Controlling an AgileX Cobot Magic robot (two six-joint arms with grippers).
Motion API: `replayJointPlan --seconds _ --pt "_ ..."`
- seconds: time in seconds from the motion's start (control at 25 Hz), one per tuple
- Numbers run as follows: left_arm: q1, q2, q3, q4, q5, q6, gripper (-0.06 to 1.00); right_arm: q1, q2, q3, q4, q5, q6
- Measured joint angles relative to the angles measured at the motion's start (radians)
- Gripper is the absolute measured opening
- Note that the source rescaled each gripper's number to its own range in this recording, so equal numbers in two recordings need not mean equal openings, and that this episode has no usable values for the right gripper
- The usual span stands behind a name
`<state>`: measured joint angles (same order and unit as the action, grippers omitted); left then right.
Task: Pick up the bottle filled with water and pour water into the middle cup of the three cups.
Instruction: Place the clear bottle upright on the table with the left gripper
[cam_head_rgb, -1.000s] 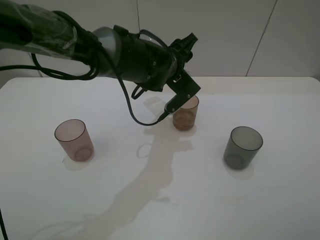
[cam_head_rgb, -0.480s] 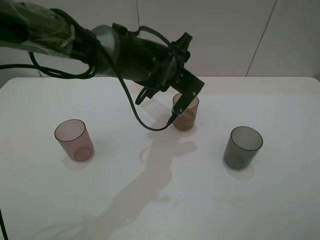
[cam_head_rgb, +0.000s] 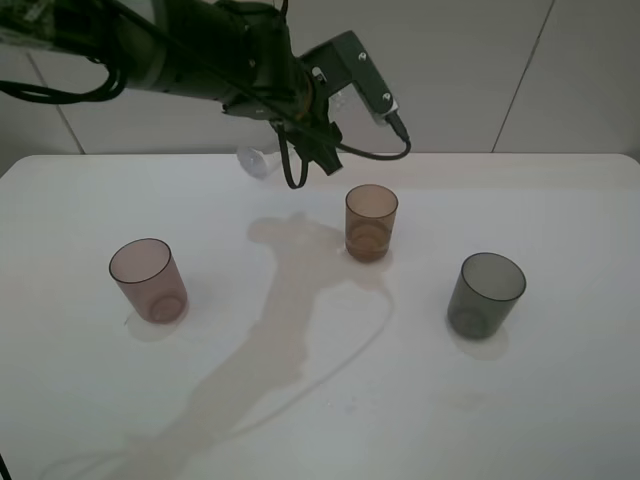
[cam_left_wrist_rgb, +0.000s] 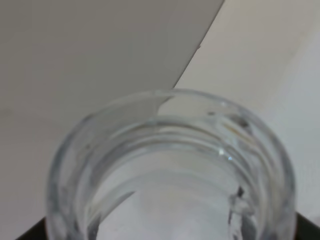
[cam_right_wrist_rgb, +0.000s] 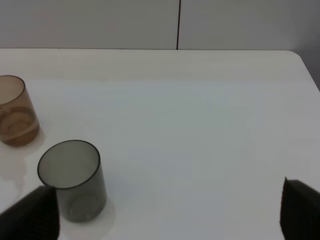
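Exterior high shows you the white surface (cam_head_rgb: 560, 400) first, carrying all three cups in a row so each stands apart from its neighbours. Take the middle cup (cam_head_rgb: 371, 222) as your landmark: the pinkish cup (cam_head_rgb: 148, 280) sits well to its left and nearer the camera, the grey cup (cam_head_rgb: 485, 294) to its right and also nearer. Your left arm hangs above and behind-left of the middle cup, clear of its rim, so nothing can spill into it from there. The left claw (cam_head_rgb: 300, 130) is pinching the bottle (cam_head_rgb: 256, 160), whose pale end pokes out on the arm's far-left side; the left wrist view fills with its open threaded neck (cam_left_wrist_rgb: 170, 165). An amber layer low in the middle cup suggests water is already in. Your right claw (cam_right_wrist_rgb: 165, 220) shows spread, holding nothing, well back from the grey cup.
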<state>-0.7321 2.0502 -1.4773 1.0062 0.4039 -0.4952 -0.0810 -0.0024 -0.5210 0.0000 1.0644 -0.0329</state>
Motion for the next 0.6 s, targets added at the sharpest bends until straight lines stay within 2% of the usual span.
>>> replayJointPlan --seconds 0.08,0.16,0.28,0.4,0.48,0.6 --pt "0.038 -0.003 0.004 -0.074 -0.008 -0.073 0.01 0.0 0.0 0.0 0.0 0.0 0.0" --pt "0.071 -0.004 0.023 -0.133 -0.052 -0.1 0.01 0.0 0.0 0.0 0.0 0.0 0.0" --pt "0.114 -0.004 0.077 -0.226 -0.174 -0.107 0.01 0.0 0.0 0.0 0.0 0.0 0.0" --pt "0.154 -0.004 0.135 -0.324 -0.338 -0.107 0.01 0.0 0.0 0.0 0.0 0.0 0.0" --pt "0.172 -0.004 0.181 -0.381 -0.447 -0.085 0.01 0.0 0.0 0.0 0.0 0.0 0.0" --pt "0.193 -0.005 0.242 -0.46 -0.597 0.013 0.01 0.0 0.0 0.0 0.0 0.0 0.0"
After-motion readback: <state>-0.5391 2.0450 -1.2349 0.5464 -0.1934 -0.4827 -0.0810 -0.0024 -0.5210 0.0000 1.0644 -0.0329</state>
